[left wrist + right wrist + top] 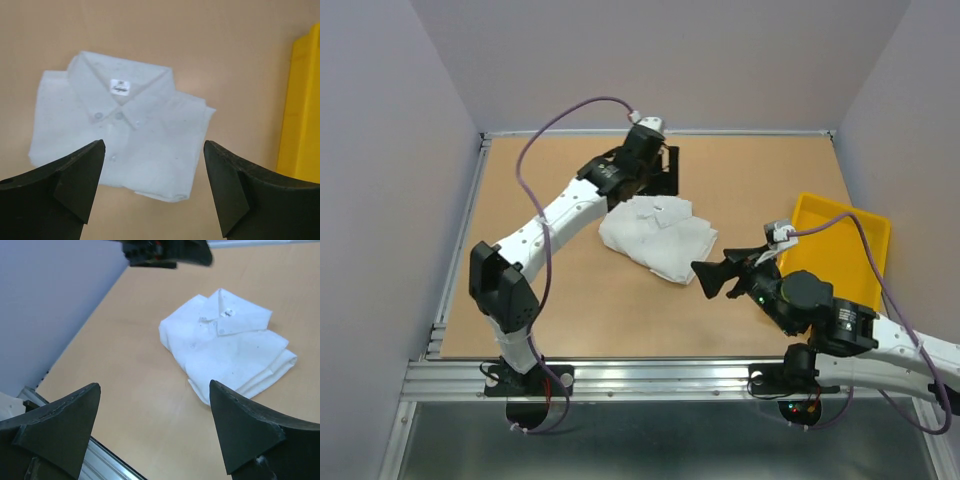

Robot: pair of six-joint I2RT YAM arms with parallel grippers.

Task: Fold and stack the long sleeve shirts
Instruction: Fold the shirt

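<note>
Yellow tray [840, 235] is sitting at the R side of the tbl [570, 300]. It is shallow and rectangular w/ a raised rim, and is looking like smooth, hard plastic. The part of its floor that is showing is plain yellow; its near corner is hiding behind the R arm. The white shirt [658, 232] is lying outside it, on the bare tbl near the middle, to the L of the tray and apart from it.

The shirt is lying folded into a rough rectangle, collar facing up, w/ a small label inside the neck and buttons running down the front. Its fabric is looking thin and soft, lightly wrinkled, w/ layered folded edges showing along one side in the R wrist view. The tbl top is showing as flat, matte tan board, w/ a metal rail [620, 378] running along the near edge.

L gripper [660, 172] is hovering over the shirt's far edge, claw spread wide. Its black wedge-shaped fingers [75, 175] are pinching nothing, and the shirt is showing in the gap btwn them, lower down. R gripper [705, 280] is hanging just beside the shirt's near-R corner, claw also spread wide and gripping nothing.
</note>
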